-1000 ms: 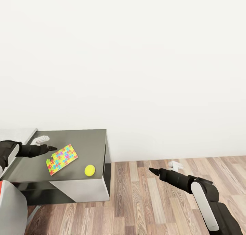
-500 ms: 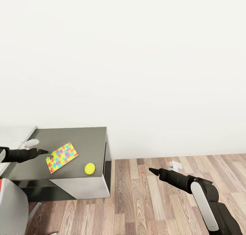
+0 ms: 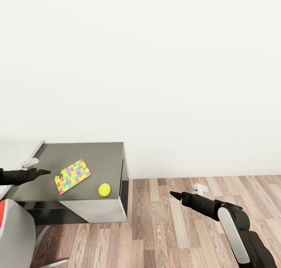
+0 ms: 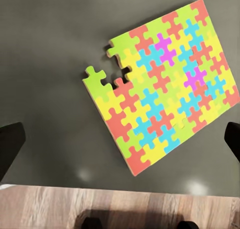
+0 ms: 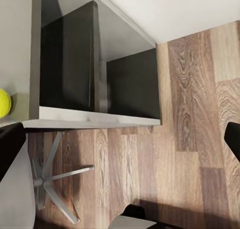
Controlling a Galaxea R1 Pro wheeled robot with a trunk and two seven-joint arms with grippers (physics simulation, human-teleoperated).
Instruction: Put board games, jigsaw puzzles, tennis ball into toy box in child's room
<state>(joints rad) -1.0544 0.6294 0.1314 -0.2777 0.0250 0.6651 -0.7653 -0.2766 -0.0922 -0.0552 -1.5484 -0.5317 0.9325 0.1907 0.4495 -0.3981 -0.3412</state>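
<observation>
**Jigsaw and ball lie on the table end, both grippers empty**

A jigsaw puzzle (image 3: 73, 176) lies flat on the grey top of the table (image 3: 101, 155), turned at an angle to the table's edges, roughly midway between the back edge and the front edge. In the left wrist view the puzzle (image 4: 167, 84) shows interlocking pieces of yellow, green, orange, blue and pink, with a notch missing at one corner, where one green piece juts out. The tennis ball (image 3: 104, 189) sits near the front edge of the table, close to its right front corner and apart from the puzzle; in the right wrist view the ball (image 5: 4, 102) shows at the table's edge.

The left gripper (image 3: 42, 172) hovers over the left part of the table, near the puzzle's left corner but not touching it. Its two dark fingertips (image 4: 11, 146) stand wide apart in the left wrist view, with nothing between them.

The right gripper (image 3: 174, 194) hangs over the wood-plank floor (image 3: 187, 236), to the right of the table and well apart from it. Its fingertips (image 5: 10, 151) are spread at the two sides of the right wrist view, holding nothing. That view also shows the table's dark end panels and the metal legs of a chair base (image 5: 52, 176) on the floor.

A small white part of the right arm shows against the floor near the wall.
</observation>
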